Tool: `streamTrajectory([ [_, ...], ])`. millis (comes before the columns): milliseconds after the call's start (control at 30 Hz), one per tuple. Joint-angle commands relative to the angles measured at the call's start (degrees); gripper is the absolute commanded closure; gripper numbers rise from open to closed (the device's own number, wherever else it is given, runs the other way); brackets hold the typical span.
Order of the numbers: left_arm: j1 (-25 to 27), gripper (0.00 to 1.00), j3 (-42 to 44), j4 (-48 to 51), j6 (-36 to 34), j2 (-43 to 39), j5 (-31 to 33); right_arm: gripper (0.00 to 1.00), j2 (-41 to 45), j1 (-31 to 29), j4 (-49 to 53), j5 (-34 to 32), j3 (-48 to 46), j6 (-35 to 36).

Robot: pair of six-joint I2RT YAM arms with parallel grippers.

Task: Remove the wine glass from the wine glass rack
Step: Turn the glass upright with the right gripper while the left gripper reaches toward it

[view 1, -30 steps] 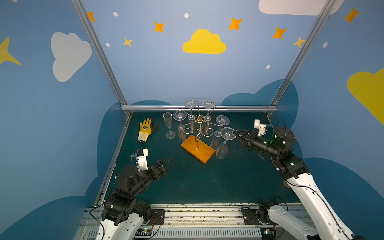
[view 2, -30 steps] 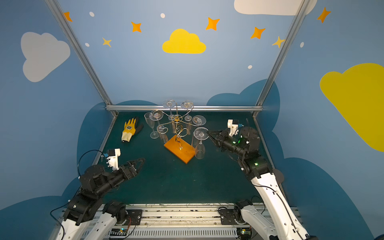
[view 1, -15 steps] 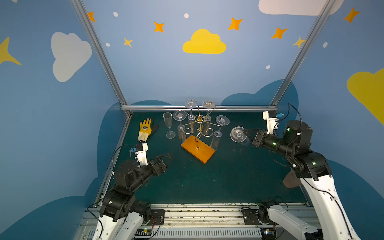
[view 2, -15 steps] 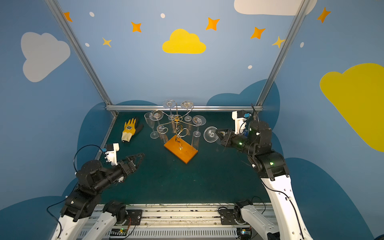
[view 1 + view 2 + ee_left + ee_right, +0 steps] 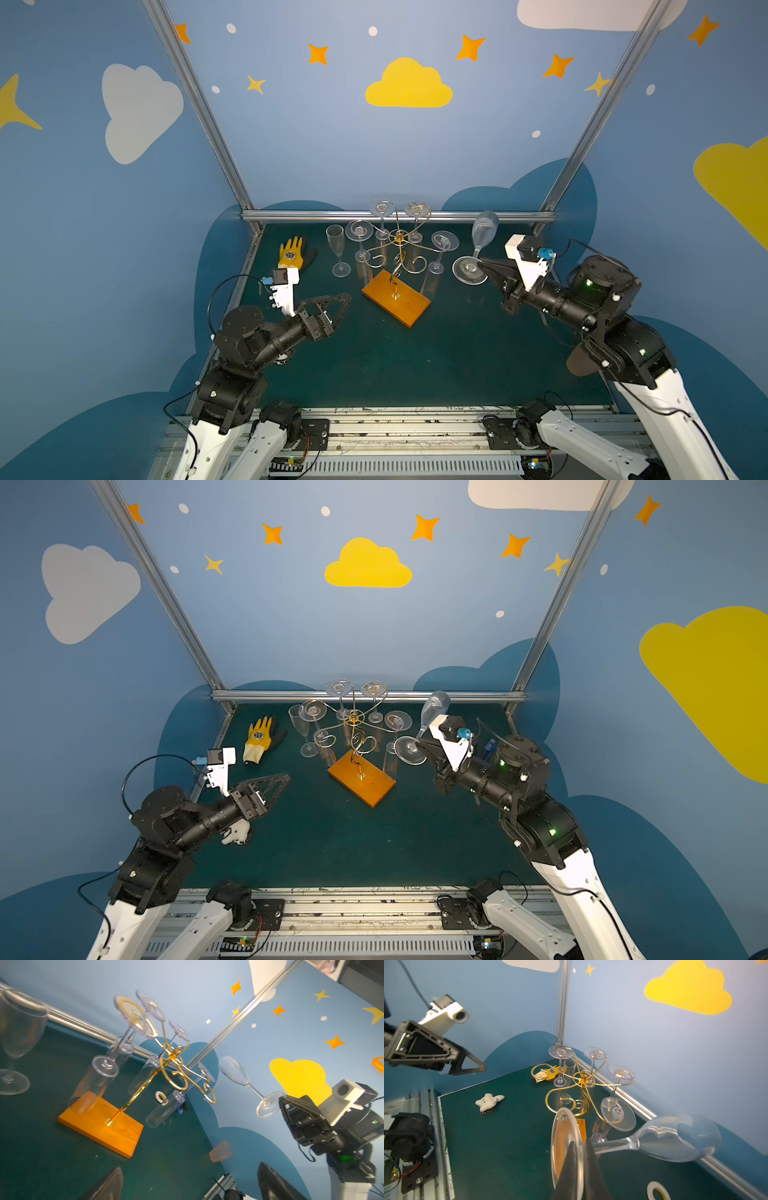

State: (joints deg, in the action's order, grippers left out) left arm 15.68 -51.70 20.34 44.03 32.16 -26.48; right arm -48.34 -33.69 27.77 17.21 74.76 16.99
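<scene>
Your right jaws are pinched shut on the foot of the wine glass (image 5: 675, 1140), one jaw on each face of the clear disc near its rim; the right wrist view shows this close up. The glass is held in the air, off the wine glass rack (image 5: 398, 249) and to its right in both top views. It is tilted, with its bowl higher than the foot and leaning toward the back wall (image 5: 415, 166). It sits near the closest of the hanging glasses (image 5: 444, 241) but apart from it. Your left jaws stand wide apart with nothing between them, hovering over the near left of the surface (image 5: 415, 365). They point toward the rack and are well apart from it. The rack stands upright toward the back of the surface, its twisted gold stem rising from the orange wooden base (image 5: 409, 307), which sits at an angle to the surface's edges. Four glasses hang bowl-down from its curled arms, their feet resting in the spirals. Just left of the rack one flute (image 5: 335, 241) stands upright on the surface. Farther left a yellow glove (image 5: 291, 255) lies flat near the back left corner. A small white plush toy (image 5: 489, 1101) lies on the surface near your left arm. A roll of tape (image 5: 658, 1190) lies flat to the right of the rack.
</scene>
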Motion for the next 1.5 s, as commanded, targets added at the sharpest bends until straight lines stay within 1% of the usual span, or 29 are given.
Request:
streamTrajectory([
  [0, 0.2, 0.01, -2.39, -6.89, 2.3, 2.21, -7.29, 1.0, 1.27, -3.14, -9.2, 1.02, -2.36, 11.54],
  [67, 0.35, 0.01, -3.45, -8.23, 3.02, 3.86, -9.99, 1.0, 0.99, -5.17, -9.44, -0.26, -2.65, 13.59],
  [167, 1.19, 0.01, -4.8, -8.98, 3.34, 6.1, -12.73, 1.0, 1.7, -9.73, -11.18, -0.64, -5.2, 21.2],
  [300, 4.35, 0.01, -4.25, -12.67, 3.95, 7.79, -12.64, 1.0, 1.61, -16.72, -16.45, -6.34, -8.74, 29.26],
  [400, 8.23, 0.01, -4.11, -14.68, 3.12, 9.43, -11.67, 1.0, 0.81, -20.87, -18.42, -8.33, -10.34, 34.9],
  [500, 12.75, 0.01, -4.11, -15.59, 1.64, 11.35, -9.99, 1.0, -0.07, -23.36, -21.48, -10.25, -11.16, 35.67],
  [633, 17.73, 0.01, -2.99, -19.44, 1.69, 13.81, -8.07, 1.0, -0.88, -27.25, -25.2, -12.87, -12.98, 39.58],
  [833, 22.23, 0.04, -3.93, -22.59, 0.9, 17.78, -6.55, 1.0, -2.42, -32.56, -29.09, -17.49, -14.47, 44.91],
  [967, 23.49, 0.08, -4.88, -22.93, 0.11, 19.14, -5.75, 1.0, -2.56, -34.86, -30.23, -19.44, -15.24, 46.53],
  [1100, 23.96, 0.11, -4.56, -23.5, -0.08, 19.09, -4.93, 1.0, -1.95, -36.5, -29.97, -20.02, -16.18, 47.59],
  [1333, 24.05, 0.16, -4.45, -23.15, -1.03, 18.07, -3.08, 1.0, -0.73, -37.97, -29.22, -20.81, -17.28, 47.93],
  [1467, 24.12, 0.22, -4.33, -23.56, -0.79, 18.22, -2.76, 1.0, -0.53, -38.8, -29.49, -21.41, -17.93, 48.63],
])
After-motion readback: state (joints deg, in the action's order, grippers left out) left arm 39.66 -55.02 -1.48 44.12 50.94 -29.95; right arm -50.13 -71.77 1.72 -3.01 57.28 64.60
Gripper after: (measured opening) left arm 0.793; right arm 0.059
